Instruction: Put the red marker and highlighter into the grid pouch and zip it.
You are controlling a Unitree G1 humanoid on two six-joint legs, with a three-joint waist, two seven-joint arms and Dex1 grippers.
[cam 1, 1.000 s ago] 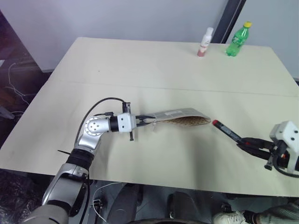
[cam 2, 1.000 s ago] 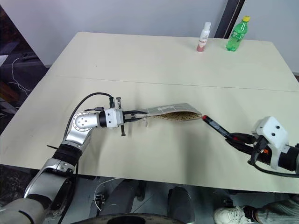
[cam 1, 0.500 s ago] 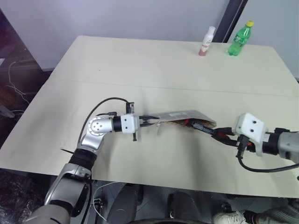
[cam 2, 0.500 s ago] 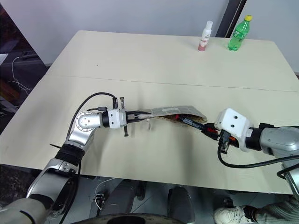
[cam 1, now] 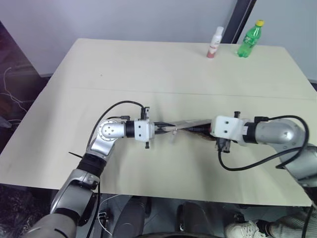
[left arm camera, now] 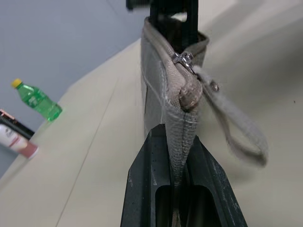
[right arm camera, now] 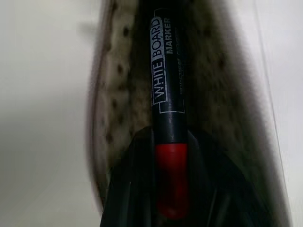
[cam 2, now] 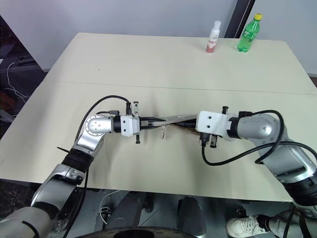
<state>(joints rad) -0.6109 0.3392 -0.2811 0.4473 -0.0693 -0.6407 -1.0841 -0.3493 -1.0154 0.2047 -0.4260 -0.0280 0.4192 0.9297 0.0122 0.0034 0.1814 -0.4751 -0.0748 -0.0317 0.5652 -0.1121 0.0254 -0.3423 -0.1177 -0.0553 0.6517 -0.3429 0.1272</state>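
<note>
The grid pouch (cam 1: 187,123) hangs just above the table's middle, its mouth open toward my right arm. My left gripper (left arm camera: 177,161) is shut on the pouch's closed end, beside the zipper pull (left arm camera: 183,58) and its strap. The red marker (right arm camera: 165,99), a black barrel with a red end, sits in my right gripper (right arm camera: 171,189), which is shut on it. Its front part reaches into the pouch's dotted lining (right arm camera: 116,94). Seen from the head, my right gripper (cam 1: 207,131) is at the pouch mouth. The highlighter is hidden.
A green bottle with a yellow cap (cam 1: 247,37) and a white and pink bottle (cam 1: 214,43) stand at the far right of the table (cam 1: 148,64). A seam (cam 1: 124,90) crosses the tabletop behind the pouch. Black cables loop from both wrists.
My right gripper has swung left and forward with the red marker, from the table's right edge to the pouch mouth, and the marker has gone inside. The left gripper has kept its hold.
</note>
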